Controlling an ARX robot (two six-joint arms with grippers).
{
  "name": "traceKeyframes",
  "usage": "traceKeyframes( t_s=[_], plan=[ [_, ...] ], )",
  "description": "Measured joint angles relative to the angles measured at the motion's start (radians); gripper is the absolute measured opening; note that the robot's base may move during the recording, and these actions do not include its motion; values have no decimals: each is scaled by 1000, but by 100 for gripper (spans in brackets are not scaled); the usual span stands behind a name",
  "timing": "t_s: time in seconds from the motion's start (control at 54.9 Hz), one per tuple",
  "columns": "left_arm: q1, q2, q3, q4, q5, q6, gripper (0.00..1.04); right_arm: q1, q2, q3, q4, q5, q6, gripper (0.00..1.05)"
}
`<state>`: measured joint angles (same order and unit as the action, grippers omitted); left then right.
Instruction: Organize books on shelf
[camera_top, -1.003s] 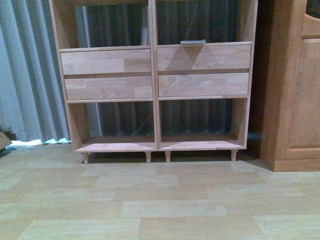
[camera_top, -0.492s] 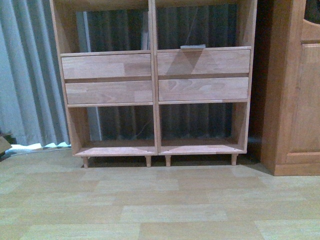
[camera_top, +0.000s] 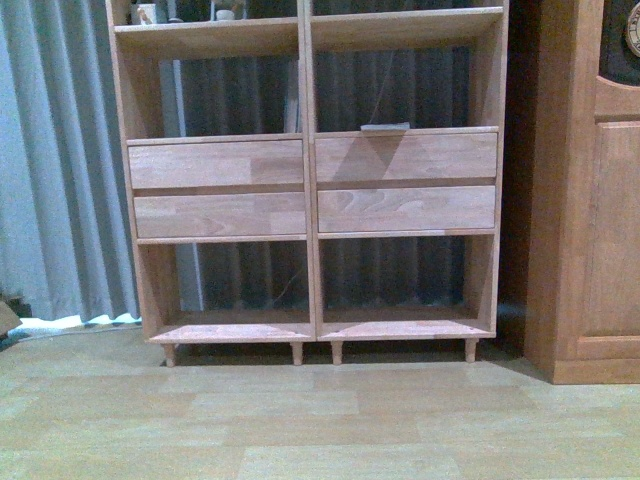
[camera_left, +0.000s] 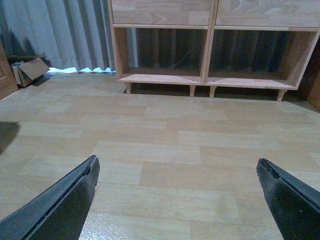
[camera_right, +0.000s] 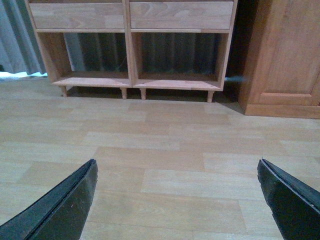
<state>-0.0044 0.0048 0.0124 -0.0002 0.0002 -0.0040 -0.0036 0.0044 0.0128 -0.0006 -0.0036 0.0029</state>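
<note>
Facing the shelf (camera_top: 215, 165) across the floor (camera_top: 320, 420), I see it standing against the grey curtain (camera_top: 60, 160), with the darker cabinet (camera_top: 590, 220) just beside its right side. It has two columns, four drawer fronts and four short legs, and one thin pale flat object (camera_top: 385, 126), too small to identify, lies atop the right drawers. Both arms hang low and point toward the shelf, the left gripper (camera_left: 177, 200) and right gripper (camera_right: 177, 200) each with two black fingers spread wide, only floor between them.
</note>
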Motion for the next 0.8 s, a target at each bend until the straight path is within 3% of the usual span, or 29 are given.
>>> traceKeyframes(
  t_s=[0.802],
  plan=[
    [0, 0, 0, 0, 0, 0, 97, 0, 0, 0, 0, 0, 0, 98]
  ],
)
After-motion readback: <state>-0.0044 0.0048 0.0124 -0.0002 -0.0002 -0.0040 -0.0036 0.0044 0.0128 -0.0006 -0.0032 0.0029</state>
